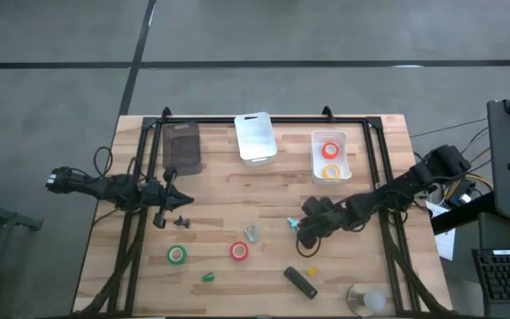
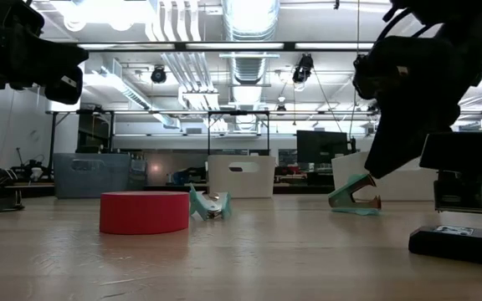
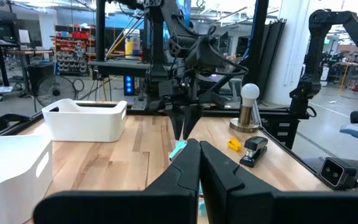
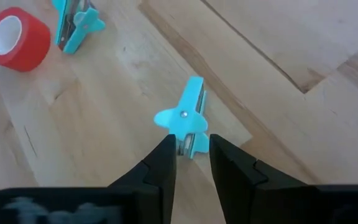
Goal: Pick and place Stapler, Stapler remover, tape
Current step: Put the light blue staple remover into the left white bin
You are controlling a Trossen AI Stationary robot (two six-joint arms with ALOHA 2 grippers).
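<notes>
A teal staple remover (image 4: 187,122) is lying on the wooden table (image 1: 237,199), flanked at one end by the slightly parted fingers of the right gripper (image 4: 191,163). The left gripper (image 3: 197,163) is being held pressed together, empty, above the table's left side.

Teal staple remover (image 4: 187,123), red tape roll (image 4: 16,38), pale wooden table (image 4: 303,143).
</notes>
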